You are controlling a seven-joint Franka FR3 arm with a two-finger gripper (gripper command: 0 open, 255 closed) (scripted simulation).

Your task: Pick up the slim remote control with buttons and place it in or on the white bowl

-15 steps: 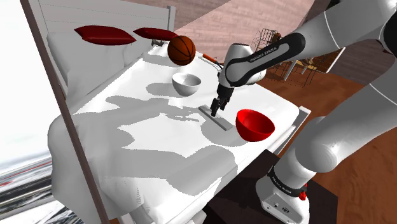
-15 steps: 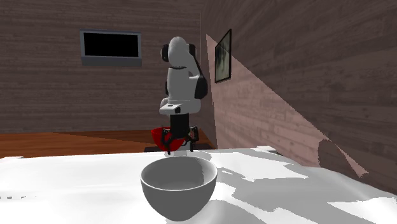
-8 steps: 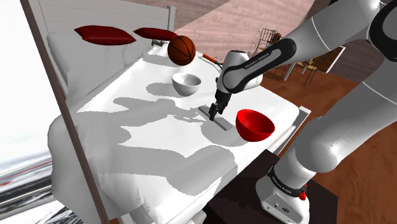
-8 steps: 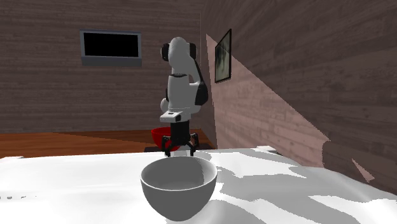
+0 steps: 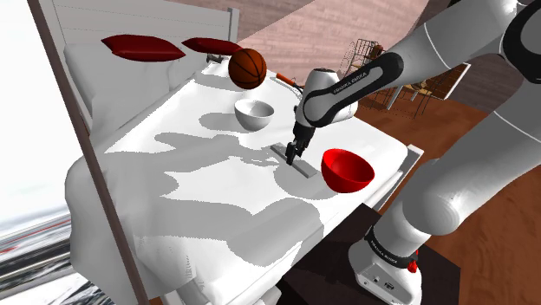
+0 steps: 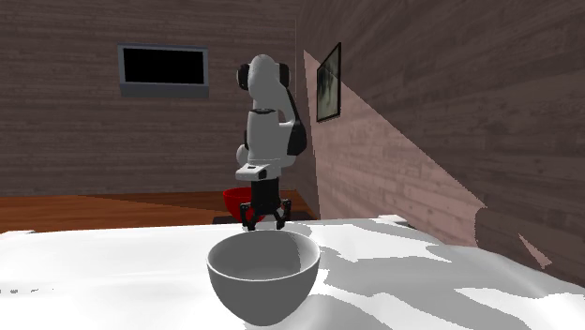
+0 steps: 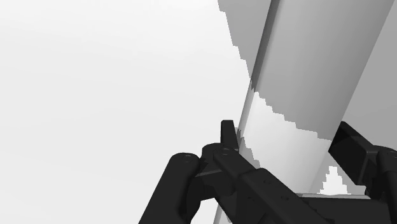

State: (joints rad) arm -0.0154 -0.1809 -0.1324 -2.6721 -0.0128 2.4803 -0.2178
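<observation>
White-sheeted bed [image 5: 173,199] carries everything; white Franka arm [image 5: 347,87] reaches over it with the forearm angled down, and the round white bowl [image 5: 255,113] sits near the target on the headboard side. The slim flat grey remote control [image 5: 305,168] lies flat on the sheet between the white bowl and a red bowl [image 5: 347,169]. It is probably light, rigid and smooth, so pinch low across the narrow width near mid-length. Black two-finger hand [image 7: 287,130] points down on it, fingers apart astride the long edges, seemingly just short of contact.

arm [image 5: 468,39] stretched fwd | wrist tilted dn | gripper [image 5: 292,156] low, pointing dn
</observation>
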